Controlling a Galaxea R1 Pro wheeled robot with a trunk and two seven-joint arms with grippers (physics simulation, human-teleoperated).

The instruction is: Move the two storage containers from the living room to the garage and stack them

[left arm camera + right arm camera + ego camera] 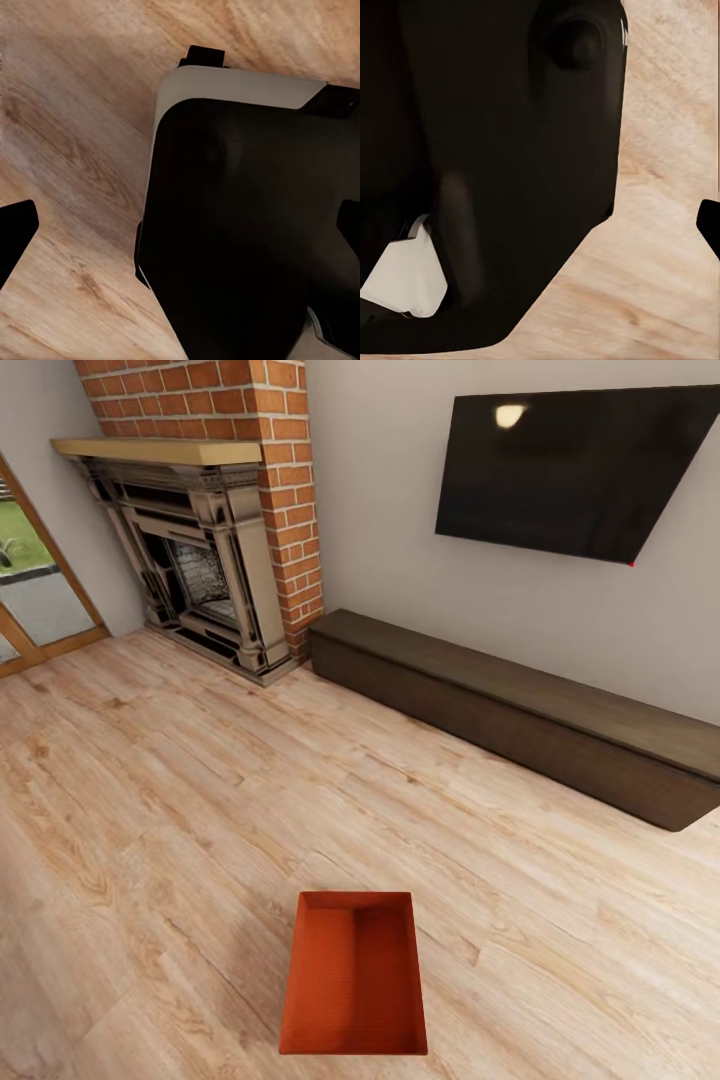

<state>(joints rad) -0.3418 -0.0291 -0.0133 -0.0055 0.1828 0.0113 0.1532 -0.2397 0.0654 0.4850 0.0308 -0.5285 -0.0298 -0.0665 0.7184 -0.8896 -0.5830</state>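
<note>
Sitting on wood floor (pixel 150 810), red bin (pixel 353 975), open room all round, hands' state unclear.

A dark robot body (pixel 247 225), perhaps its base, over wood planks (pixel 75 150).

no readable text, no labels, no brand marks, no numbers, no signs on any surface

Brick fireplace (pixel 215 550); wall-mounted television (pixel 580 465); low dark bench (pixel 520 710).
</note>
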